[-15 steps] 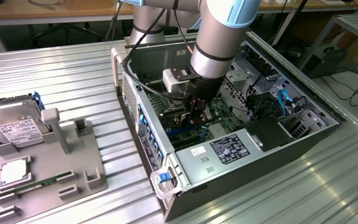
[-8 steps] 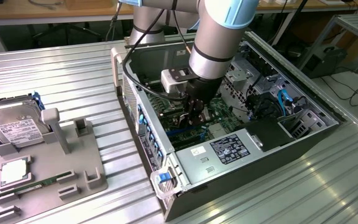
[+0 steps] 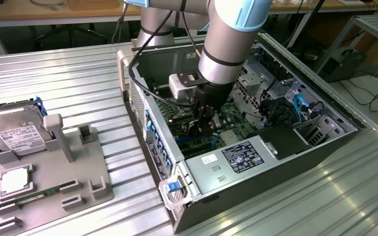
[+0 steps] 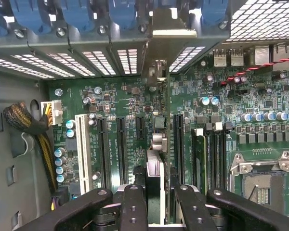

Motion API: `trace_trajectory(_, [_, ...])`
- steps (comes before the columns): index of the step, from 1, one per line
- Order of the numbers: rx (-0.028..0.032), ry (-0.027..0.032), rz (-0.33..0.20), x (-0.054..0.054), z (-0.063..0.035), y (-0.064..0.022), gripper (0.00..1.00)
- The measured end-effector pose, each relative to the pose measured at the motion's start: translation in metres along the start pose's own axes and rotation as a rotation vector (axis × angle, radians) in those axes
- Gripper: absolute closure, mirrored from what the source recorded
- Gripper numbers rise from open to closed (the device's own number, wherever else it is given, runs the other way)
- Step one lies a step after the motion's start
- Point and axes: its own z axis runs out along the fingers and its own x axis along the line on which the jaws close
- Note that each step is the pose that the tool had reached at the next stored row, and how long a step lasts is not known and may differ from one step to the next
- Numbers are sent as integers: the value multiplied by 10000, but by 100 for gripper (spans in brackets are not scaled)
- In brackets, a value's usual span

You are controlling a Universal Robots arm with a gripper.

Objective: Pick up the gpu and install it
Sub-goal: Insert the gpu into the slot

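Observation:
My gripper [image 3: 204,119] reaches down into the open computer case [image 3: 175,196], over the green motherboard [image 3: 232,123]. It is shut on the gpu [image 4: 155,166], which the wrist view shows edge-on as a thin upright card between my two black fingers [image 4: 135,204]. The card's silver end bracket [image 4: 171,24] stands at the rear slot openings of the case. It runs along the black expansion slots [image 4: 121,144] of the motherboard [image 4: 115,96]. From outside, the gpu [image 3: 198,130] is only a dark strip under the gripper.
A grey holder [image 3: 77,172] at the exterior view's left carries a silver hard drive [image 3: 15,130], a narrow green memory stick [image 3: 38,194] and a white square chip [image 3: 15,179]. Inside the case are a power supply [image 3: 241,157], a cable bundle [image 4: 29,125] and a CPU socket [image 4: 262,185].

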Motion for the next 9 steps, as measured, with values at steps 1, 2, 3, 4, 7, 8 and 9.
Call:
trace_trajectory(1, [0,-2,-1,0,3,5,72])
trace_trajectory(2, [0,-6,-1,0,5,7,72])
trace_trajectory(3, [0,-10,-2,1,7,9,72])
trace_trajectory(4, [0,-17,-1,1,13,11,72])
trace_trajectory(7, [-1,-27,-1,1,25,13,72])
trace_trajectory(8, [0,-29,-1,1,30,13,72])
trace_trajectory(9, [-1,-31,-1,1,35,13,72])
